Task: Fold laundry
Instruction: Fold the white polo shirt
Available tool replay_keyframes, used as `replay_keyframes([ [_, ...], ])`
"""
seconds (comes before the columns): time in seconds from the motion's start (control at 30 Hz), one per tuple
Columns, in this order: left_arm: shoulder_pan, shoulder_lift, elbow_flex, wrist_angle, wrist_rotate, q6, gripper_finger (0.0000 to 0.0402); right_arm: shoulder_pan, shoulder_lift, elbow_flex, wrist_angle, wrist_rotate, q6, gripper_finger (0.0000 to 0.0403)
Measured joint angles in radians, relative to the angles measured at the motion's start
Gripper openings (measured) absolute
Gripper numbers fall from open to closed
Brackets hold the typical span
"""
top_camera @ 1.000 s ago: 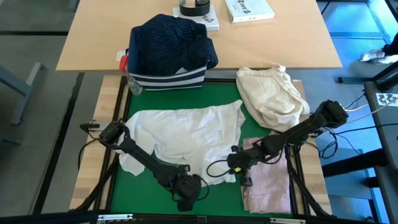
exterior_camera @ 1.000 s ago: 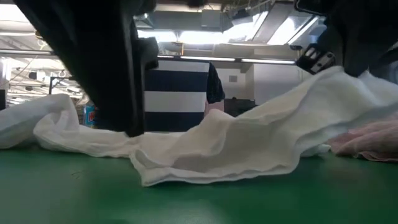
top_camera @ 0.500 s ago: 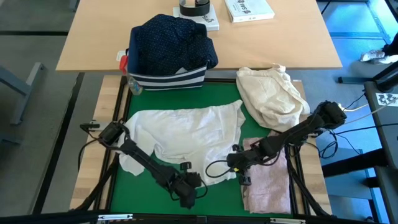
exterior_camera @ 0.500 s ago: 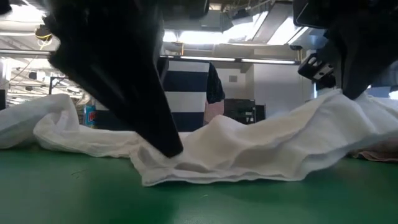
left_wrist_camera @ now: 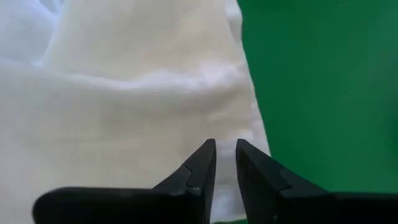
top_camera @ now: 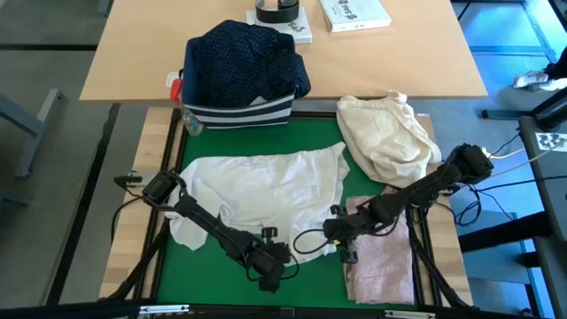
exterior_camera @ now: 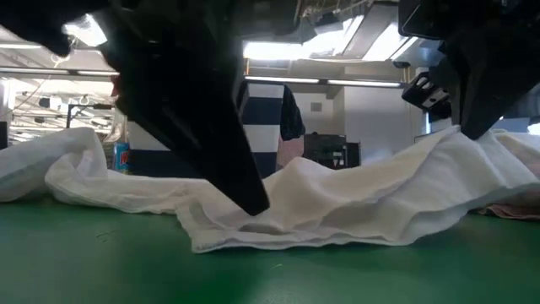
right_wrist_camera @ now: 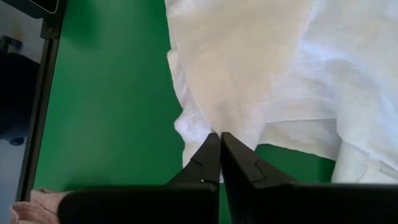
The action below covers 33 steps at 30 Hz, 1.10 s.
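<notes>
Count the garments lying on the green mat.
2 clearly: the white shirt spread across the mat's middle, and the pale pink top at its right near edge. The cream bundle sits at the far right corner; more may be hidden underneath.

Bright, even overhead light falls on the desk point(top_camera: 221, 62), ceiling lamps point(exterior_camera: 278, 51) glare in the level view, where the near arms go dark and blurred, and shadows stay soft.

Bare green mat point(top_camera: 306, 279) before white shirt point(top_camera: 266, 182)
</notes>
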Motion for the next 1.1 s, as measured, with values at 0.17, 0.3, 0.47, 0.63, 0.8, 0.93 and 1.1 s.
replay_keyframes([
  [0.17, 0.006, 0.027, 0.0, 0.013, 0.048, 0.001, 0.0042, 0.0, 0.0, 0.0, -0.001, 0.0, -0.003, 0.0006],
  [0.3, 0.003, 0.029, 0.001, 0.026, 0.053, -0.004, 0.0036, -0.001, 0.0, 0.0, -0.002, 0.0, -0.004, 0.0006],
  [0.47, 0.017, 0.024, 0.001, 0.034, 0.095, -0.031, 0.0066, -0.001, 0.0, 0.0, -0.003, 0.0, -0.005, 0.0005],
  [0.63, 0.028, 0.017, 0.001, 0.068, 0.198, -0.044, 0.011, -0.001, 0.0, 0.0, -0.003, 0.0, -0.005, 0.0005],
  [0.8, 0.011, 0.022, 0.001, 0.07, 0.188, -0.006, 0.0131, 0.0, 0.0, 0.0, -0.003, 0.0, -0.005, 0.0005],
  [0.93, 0.003, 0.023, 0.001, 0.044, 0.115, 0.001, 0.0128, 0.0, 0.0, 0.0, -0.003, -0.001, -0.005, 0.0005],
  [1.1, 0.015, 0.023, 0.001, 0.049, 0.112, -0.003, 0.0113, 0.0, 0.0, 0.0, -0.003, 0.0, -0.005, 0.0005],
])
